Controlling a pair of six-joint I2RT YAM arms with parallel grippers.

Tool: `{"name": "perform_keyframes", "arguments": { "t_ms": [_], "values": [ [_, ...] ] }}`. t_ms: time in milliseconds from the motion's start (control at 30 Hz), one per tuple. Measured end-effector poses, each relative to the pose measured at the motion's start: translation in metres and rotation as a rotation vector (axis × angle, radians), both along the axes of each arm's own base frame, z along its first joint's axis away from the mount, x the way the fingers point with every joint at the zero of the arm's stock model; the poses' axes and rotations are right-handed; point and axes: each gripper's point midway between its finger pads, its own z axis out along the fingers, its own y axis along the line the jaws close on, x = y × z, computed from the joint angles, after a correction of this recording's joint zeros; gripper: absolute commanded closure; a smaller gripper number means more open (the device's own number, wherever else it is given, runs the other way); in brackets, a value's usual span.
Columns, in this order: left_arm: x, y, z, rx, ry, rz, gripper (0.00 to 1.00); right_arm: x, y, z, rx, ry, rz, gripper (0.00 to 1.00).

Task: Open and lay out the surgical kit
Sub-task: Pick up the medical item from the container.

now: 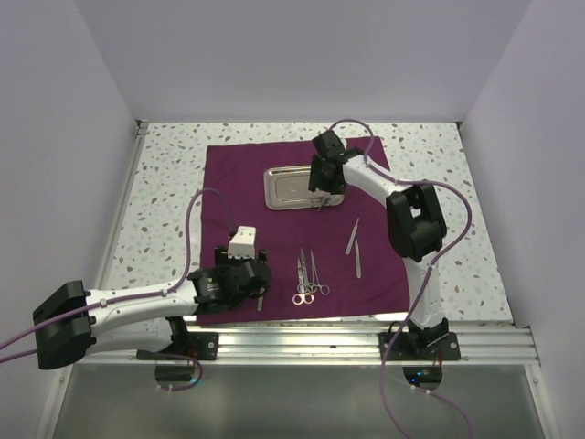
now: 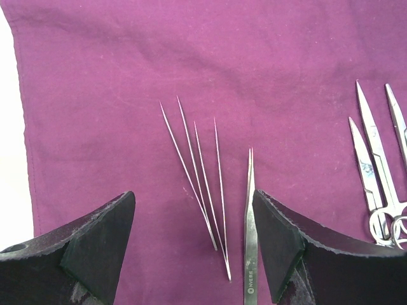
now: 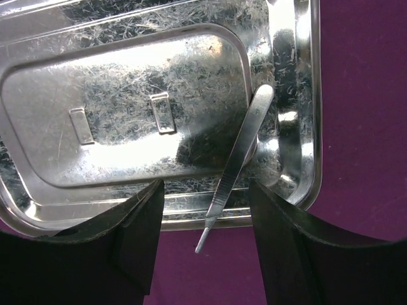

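The dark purple cloth [image 1: 274,229] lies spread flat. The steel tray [image 1: 288,186] sits at its back middle. My right gripper [image 1: 322,186] hangs open over the tray's right end [image 3: 299,95]. A flat steel handle [image 3: 238,159] lies across the tray's near rim between the right gripper's [image 3: 205,235] fingers, untouched. My left gripper [image 1: 254,283] is open low over the cloth's front left. Between the left gripper's [image 2: 194,235] fingers lie several thin steel needles [image 2: 203,184] and closed tweezers [image 2: 250,216], just beside the right finger.
Ring-handled scissors and forceps [image 1: 307,279] lie at the cloth's front middle, also at the right of the left wrist view [image 2: 375,178]. Two more tweezers [image 1: 355,247] lie to the right on the cloth. Speckled table [image 1: 164,201] surrounds the cloth; white walls enclose it.
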Motion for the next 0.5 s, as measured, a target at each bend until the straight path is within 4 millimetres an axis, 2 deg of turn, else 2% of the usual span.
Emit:
{"name": "perform_keyframes", "arguments": {
  "t_ms": [400, 500],
  "values": [
    [-0.002, -0.002, 0.001, -0.009, 0.002, -0.011, 0.22, -0.002, -0.004, -0.021, -0.027, 0.033, -0.012, 0.43],
    [-0.002, -0.003, 0.003, -0.017, -0.002, -0.012, 0.22, -0.004, -0.006, -0.025, -0.036, 0.041, -0.015, 0.50]
  ]
}}
